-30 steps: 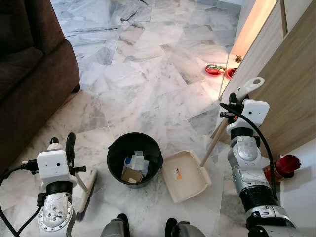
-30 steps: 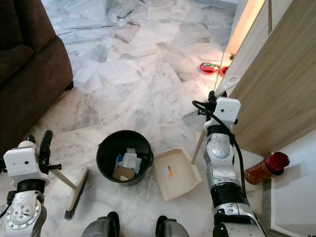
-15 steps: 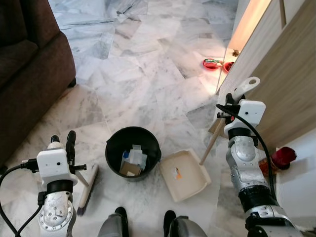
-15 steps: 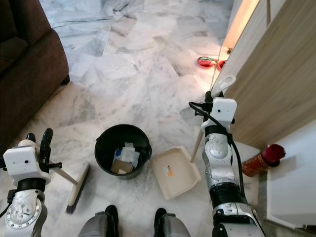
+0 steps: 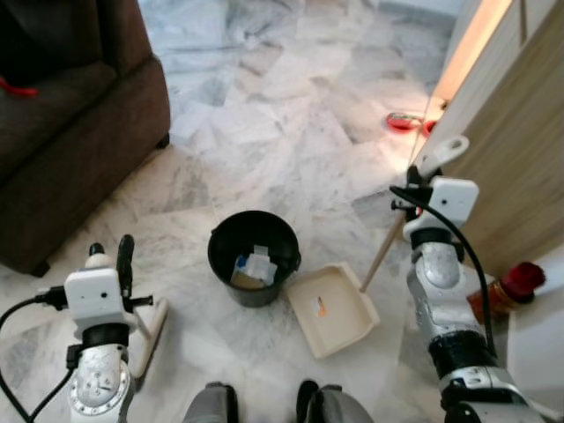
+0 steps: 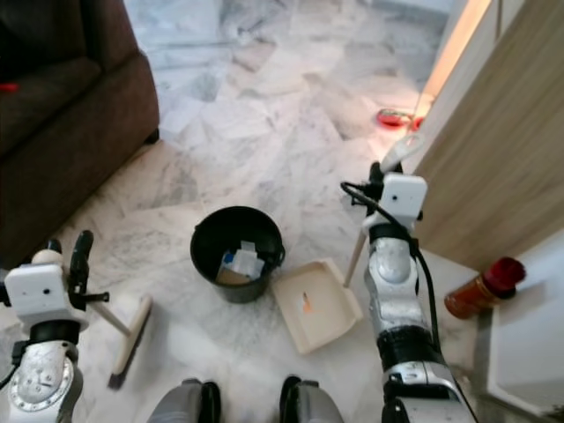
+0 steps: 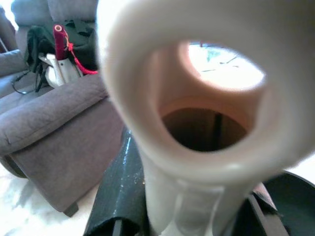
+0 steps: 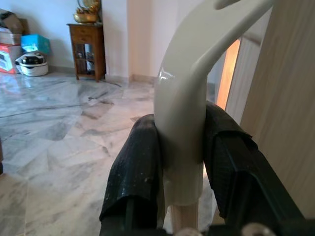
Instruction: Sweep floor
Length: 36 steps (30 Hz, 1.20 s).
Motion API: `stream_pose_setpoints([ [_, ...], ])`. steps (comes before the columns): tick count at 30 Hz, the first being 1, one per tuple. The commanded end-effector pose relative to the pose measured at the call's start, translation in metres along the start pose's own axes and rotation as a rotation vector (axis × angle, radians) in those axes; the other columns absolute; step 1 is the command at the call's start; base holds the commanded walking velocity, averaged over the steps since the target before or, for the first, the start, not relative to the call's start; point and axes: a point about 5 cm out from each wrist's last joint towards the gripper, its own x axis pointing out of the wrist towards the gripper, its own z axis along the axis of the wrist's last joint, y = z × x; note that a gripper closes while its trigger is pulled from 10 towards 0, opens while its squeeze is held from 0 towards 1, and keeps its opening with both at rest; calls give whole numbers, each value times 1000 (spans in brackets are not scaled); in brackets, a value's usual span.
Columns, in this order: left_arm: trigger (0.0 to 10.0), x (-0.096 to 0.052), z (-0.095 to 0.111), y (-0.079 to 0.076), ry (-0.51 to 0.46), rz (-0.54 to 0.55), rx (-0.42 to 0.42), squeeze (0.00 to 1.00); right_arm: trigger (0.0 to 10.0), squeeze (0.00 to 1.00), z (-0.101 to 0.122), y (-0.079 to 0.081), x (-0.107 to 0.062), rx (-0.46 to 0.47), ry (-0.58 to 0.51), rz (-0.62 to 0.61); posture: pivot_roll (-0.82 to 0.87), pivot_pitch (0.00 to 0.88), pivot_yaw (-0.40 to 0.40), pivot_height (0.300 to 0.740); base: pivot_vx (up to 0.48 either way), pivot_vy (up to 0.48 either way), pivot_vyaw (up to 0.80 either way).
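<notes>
- Floor (image 5: pixel 264 132): white marble, grey veining.
- Bucket (image 5: pixel 254 264): black; white, blue and tan scraps inside.
- Dustpan (image 5: pixel 333 310): cream, small orange speck; handle pale wood, cream grip.
- Broom (image 5: pixel 146 333): cream head.
- Sofa (image 5: pixel 79 150): dark brown.
- Cabinet (image 5: pixel 520 150): light wood grain.
- Can (image 5: pixel 504 293), 3 o'clock: orange, red top.
- Right gripper (image 8: pixel 183 162) fingers: black.

The floor (image 5: pixel 291 132) is pale grey-and-white marble laid in angled slabs, glossy enough to catch the light. A dark brown sofa (image 5: pixel 79 132) stands along its left edge, with something red lying on the seat (too small to tell what). Along the right edge runs a light wooden panel (image 5: pixel 520 150), and a warm orange glow spills onto the marble from the gap beside it. In the right wrist view, a dark wooden side table (image 8: pixel 88 49) stands against a pale wall (image 8: pixel 49 19) at the far end of the room.
</notes>
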Motion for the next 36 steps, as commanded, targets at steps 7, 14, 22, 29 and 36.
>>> stream_pose_setpoints([
  [7,10000,1,3,0,-28,-3,2,0,10000,0,6,0,2,31,-32,1,63,186,-42,740,-258,0,0],
  [14,10000,6,3,-1,-32,-4,-2,0,10000,0,3,6,0,54,-16,18,55,209,-42,740,-260,0,0],
  [22,10000,13,3,-1,-33,0,-2,0,10000,0,2,10,0,71,-4,17,43,221,-37,740,-97,0,-100],
  [29,10000,18,2,-2,-36,-10,-3,0,10000,0,1,13,0,79,7,22,40,226,-31,740,0,0,-800],
  [36,10000,20,3,-4,-43,-23,-8,0,10000,0,-3,13,-2,80,24,15,48,221,-30,740,0,0,-800],
])
